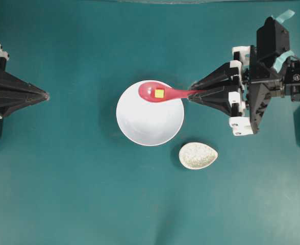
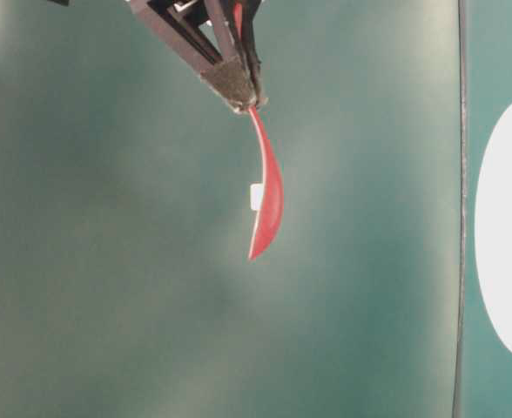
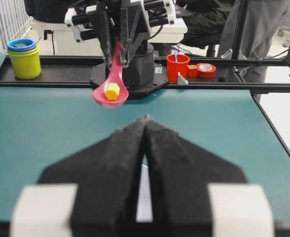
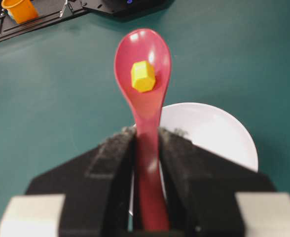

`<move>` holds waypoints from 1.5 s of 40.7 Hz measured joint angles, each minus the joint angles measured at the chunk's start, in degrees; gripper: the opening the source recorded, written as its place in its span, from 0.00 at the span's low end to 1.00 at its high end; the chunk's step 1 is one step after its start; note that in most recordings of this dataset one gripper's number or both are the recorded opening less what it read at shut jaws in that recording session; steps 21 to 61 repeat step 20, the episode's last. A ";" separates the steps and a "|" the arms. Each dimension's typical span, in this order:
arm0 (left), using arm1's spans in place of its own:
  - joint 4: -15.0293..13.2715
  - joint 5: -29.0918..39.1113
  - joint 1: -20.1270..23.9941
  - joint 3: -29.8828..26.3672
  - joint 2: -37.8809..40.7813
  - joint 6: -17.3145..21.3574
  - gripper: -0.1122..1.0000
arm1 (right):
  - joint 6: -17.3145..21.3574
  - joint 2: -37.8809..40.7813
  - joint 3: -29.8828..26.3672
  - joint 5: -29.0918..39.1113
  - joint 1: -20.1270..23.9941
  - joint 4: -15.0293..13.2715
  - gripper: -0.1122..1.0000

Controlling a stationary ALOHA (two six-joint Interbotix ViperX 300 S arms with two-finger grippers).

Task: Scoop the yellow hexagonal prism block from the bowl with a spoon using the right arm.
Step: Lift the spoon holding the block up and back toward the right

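One yellow hexagonal prism block rests loose in scoop of spoon, lifted above bowl. Right gripper clenched on handle end. Left gripper closed, empty. Block light, hard, likely to slide on glossy scoop; keep spoon level.

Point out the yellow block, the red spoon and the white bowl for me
yellow hexagonal block (image 4: 143,76), right wrist view, its top face.
red spoon (image 4: 147,143), right wrist view, the handle just ahead of the gripper.
white bowl (image 1: 147,122), overhead view, bare inner floor.
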 measured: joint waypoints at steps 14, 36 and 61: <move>0.18 0.00 -0.09 0.00 0.00 0.70 0.10 | 0.62 0.00 0.00 0.09 0.00 0.35 0.30; 0.18 0.09 -0.09 0.00 0.00 0.62 0.10 | 0.62 0.00 0.00 0.09 0.00 0.44 0.30; 0.18 0.09 -0.09 0.00 0.00 0.62 0.10 | 0.62 0.00 0.00 0.09 0.00 0.44 0.30</move>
